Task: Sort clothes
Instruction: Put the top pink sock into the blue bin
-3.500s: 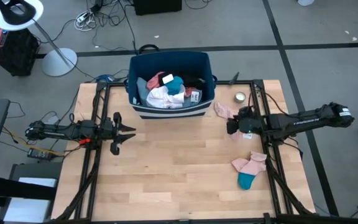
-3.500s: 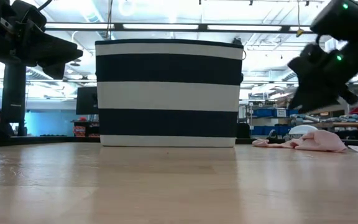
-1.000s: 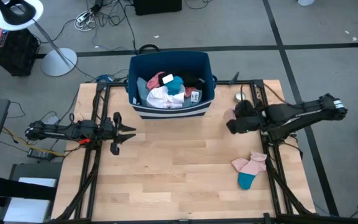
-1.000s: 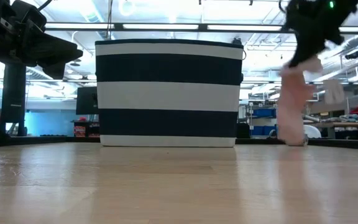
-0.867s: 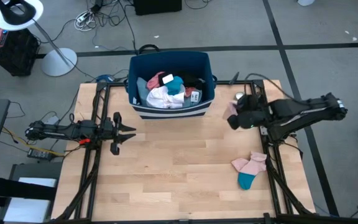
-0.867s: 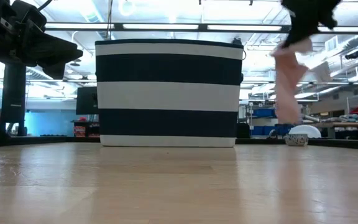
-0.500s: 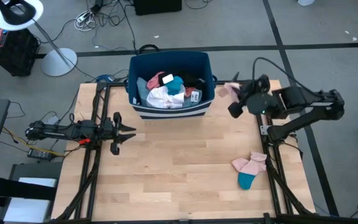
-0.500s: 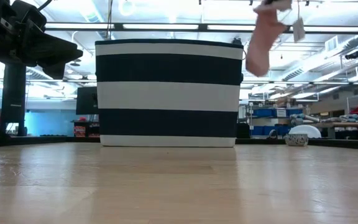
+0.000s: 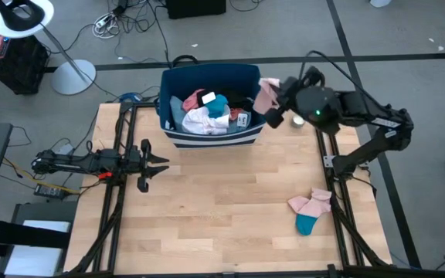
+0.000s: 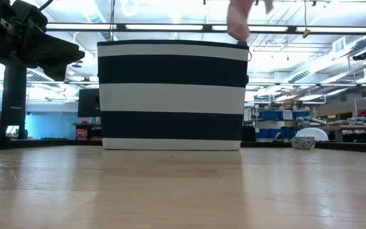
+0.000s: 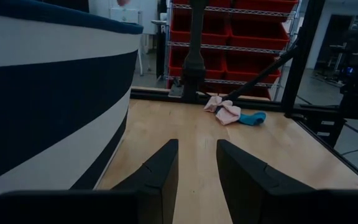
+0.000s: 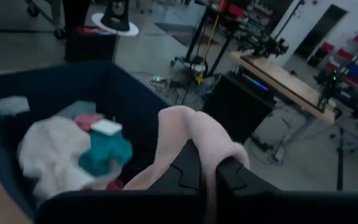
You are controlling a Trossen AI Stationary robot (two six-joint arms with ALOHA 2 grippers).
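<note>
My right gripper (image 9: 273, 106) is shut on a pink sock (image 9: 266, 93), held high at the right rim of the navy, white-striped bin (image 9: 211, 77). The sock also shows in the low view (image 10: 239, 19) and in the right wrist view (image 12: 194, 134). White, teal and coral clothes (image 12: 86, 149) lie in the bin. A pink sock (image 9: 310, 202) and a teal sock (image 9: 306, 224) lie together on the table at the right. My left gripper (image 9: 161, 164) is open and empty over the table's left side. My right gripper pinches the pink sock between its two fingers at a bunched fold (image 12: 211, 163). The fingers come from the table's right side, slanting toward the bin. The sock is lifted clear of the table, and its free end (image 10: 237, 30) hangs just above the bin's rim.
A small round tin (image 9: 298, 120) stands on the table right of the bin, partly under my right arm. The bin's striped wall (image 11: 48, 93) is close beside my left gripper. Bare wood lies between the two arms in front of the bin.
My right gripper has risen and swung toward the table's far edge and left, toward the bin. It has carried the pink sock from low over the table's right side up to the bin's right rim. The sock now hangs clear of the table.
</note>
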